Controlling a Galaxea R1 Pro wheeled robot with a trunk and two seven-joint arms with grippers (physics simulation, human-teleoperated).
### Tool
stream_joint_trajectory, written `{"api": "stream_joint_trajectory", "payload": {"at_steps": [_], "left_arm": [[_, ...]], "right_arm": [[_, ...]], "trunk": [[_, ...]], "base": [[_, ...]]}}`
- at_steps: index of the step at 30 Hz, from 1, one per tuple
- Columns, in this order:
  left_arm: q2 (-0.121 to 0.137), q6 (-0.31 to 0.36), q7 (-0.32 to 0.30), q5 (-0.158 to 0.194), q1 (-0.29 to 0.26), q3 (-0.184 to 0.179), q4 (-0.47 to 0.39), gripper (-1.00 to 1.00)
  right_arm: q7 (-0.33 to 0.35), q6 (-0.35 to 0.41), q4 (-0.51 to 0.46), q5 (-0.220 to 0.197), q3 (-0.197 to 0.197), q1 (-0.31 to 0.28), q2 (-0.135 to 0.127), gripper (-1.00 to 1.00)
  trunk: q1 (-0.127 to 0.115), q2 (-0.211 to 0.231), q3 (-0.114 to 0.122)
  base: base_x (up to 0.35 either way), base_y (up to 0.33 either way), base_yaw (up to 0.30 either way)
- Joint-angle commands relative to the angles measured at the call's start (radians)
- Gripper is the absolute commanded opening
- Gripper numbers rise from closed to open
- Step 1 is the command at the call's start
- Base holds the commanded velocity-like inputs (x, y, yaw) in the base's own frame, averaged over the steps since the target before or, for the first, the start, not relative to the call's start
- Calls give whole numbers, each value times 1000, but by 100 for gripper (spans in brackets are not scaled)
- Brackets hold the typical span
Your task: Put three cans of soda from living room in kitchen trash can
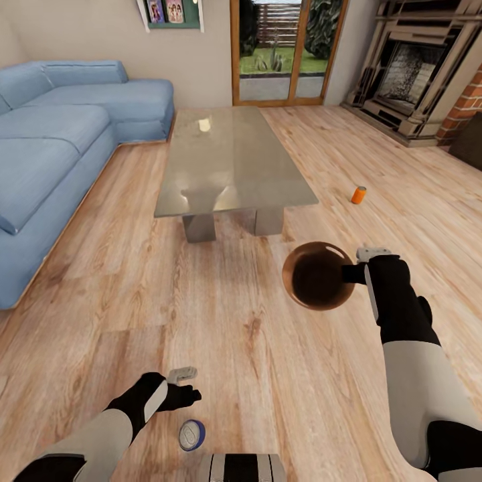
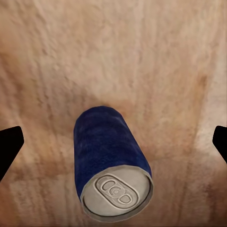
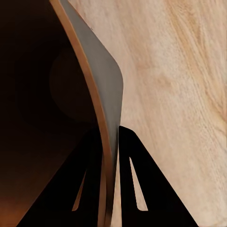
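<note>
So right up close by the robot there's a blue can on the wood floor, with the left gripper hanging just beside and above it, fingers spread wide and nothing between them. The left wrist view is the good one here: you see the can's grey pull-tab end and blue side on the planks, both black fingertips way out at the edges of the shot and not touching it. A bit further out, the right gripper is pinched tight on the rim of the copper-brown trash can, which it holds off the floor with the mouth facing the head camera; the inside is just dark and I can't make out anything in it. The right wrist view shows what the head can't, the two fingers clamped either side of the thin wall. Past that, an orange soda can stands upright on open floor, near the glass coffee table but apart from it. The blue sofa runs along the left, and at the far end are the glass doors and brick fireplace.
</note>
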Motion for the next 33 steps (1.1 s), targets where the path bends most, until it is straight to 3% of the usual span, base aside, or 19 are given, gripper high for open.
{"api": "stream_joint_trajectory", "payload": {"at_steps": [1, 13, 33], "left_arm": [[0, 0, 0, 0, 0, 0, 0, 100], [-2, 1, -1, 0, 1, 0, 2, 100], [-9, -2, 1, 0, 11, 0, 2, 100]], "right_arm": [[4, 0, -1, -5, 0, -1, 0, -100], [4, 0, 0, -5, 3, -1, 2, -100], [4, 0, 1, -4, 7, -1, 4, -100]], "trunk": [[4, -7, -3], [50, -91, -41], [50, -91, -41]], "base": [[0, 0, 0], [0, 0, 0], [0, 0, 0]]}}
